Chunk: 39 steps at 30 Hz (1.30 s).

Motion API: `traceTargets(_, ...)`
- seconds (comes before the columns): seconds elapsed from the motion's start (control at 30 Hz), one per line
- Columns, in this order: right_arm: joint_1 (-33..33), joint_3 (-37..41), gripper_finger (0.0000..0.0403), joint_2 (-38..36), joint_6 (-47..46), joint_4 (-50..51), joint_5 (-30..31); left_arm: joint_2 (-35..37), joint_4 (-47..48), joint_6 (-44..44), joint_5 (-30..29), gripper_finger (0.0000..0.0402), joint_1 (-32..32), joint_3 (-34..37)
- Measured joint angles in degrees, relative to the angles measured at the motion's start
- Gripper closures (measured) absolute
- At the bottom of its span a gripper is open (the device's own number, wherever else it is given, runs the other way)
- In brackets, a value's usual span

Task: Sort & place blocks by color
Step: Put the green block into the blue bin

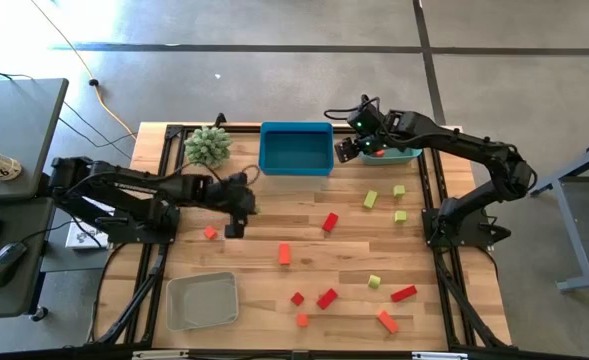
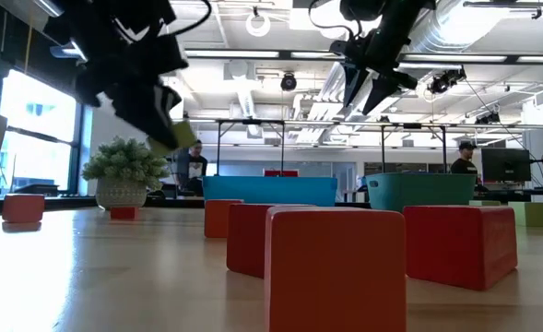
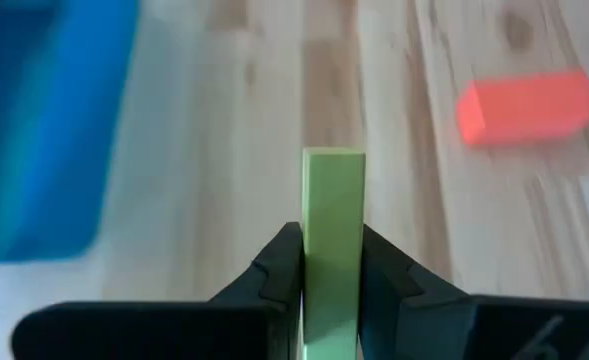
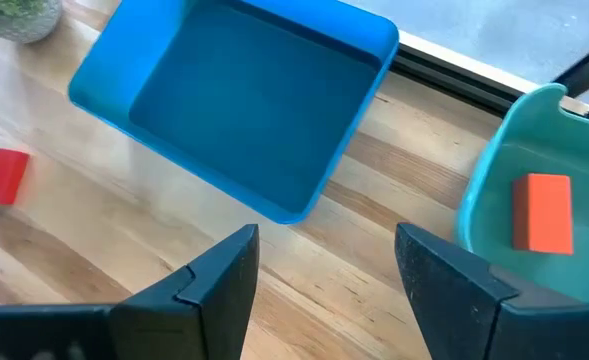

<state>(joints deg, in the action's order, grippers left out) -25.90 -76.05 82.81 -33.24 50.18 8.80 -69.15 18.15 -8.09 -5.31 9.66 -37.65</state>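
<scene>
In the high view, red, orange and yellow-green blocks are seen scattered over the bench [image 1: 314,275]: yellow-green ones [image 1: 371,199] toward the right, red ones [image 1: 329,222] and orange ones [image 1: 284,254] across the middle and the near edge. A blue tray [image 1: 296,149] and a teal tray [image 1: 406,156] stand at the far edge, a grey tray [image 1: 202,300] at the near left, and a spiky plant [image 1: 208,145] beside the blue tray. The left claw [image 1: 236,212] is placed left of centre, just in front of the blue tray; the right claw [image 1: 348,148] is held between the blue and teal trays. In the low view, a yellow-green block [image 2: 177,135] is seen carried well clear of the bench by the left claw, while the right claw [image 2: 367,92] hangs with its fingers apart and empty. In the left wrist view, the yellow-green block [image 3: 332,240] is clamped across its narrow faces, standing upright between the fingers [image 3: 279,270]. Such a block is judged light, rigid and smooth-sided, so flat opposite faces near the middle are best taken, squarely, lest it pivot or slip. In the right wrist view, the fingers [image 4: 224,280] are spread above bare wood, and an orange block [image 4: 544,211] is seen lying inside the teal tray.
</scene>
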Motion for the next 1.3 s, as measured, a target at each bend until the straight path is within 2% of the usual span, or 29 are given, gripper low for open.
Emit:
traceTargets(0.2, 1.81, 0.00, 0.0181, 0.00, -2.49, -1.95, 0.69, 2.61, -5.23, -4.35, 0.18, 0.0359, 5.03, 0.00)
traceTargets(0.5, 5.02, 0.00, 0.0181, 0.00, -6.64, -2.04, 7.05, 3.24, -12.51, -11.03, 0.18, 0.0358, 10.86, 0.00)
traceTargets(0.67, 6.16, 0.00, 0.0181, 0.00, -7.29, -2.04, 7.96, 3.22, -18.60, -13.20, 0.23, 0.0358, 12.94, -0.02)
traceTargets(0.87, 5.97, 0.00, 0.0181, 0.00, -7.10, -2.94, 8.21, 3.20, -24.92, -13.56, 3.86, 0.0357, 15.95, -0.02)
traceTargets(1.13, 4.32, 0.00, 0.0181, 0.00, -3.71, -7.17, 12.07, 3.17, -28.91, -13.65, 4.25, 0.0357, 20.03, -0.27)
traceTargets(1.3, 2.11, 0.00, 0.0181, 0.00, -0.73, -10.15, 12.15, 3.02, -29.01, -16.58, 6.54, 0.0357, 21.58, -5.04)
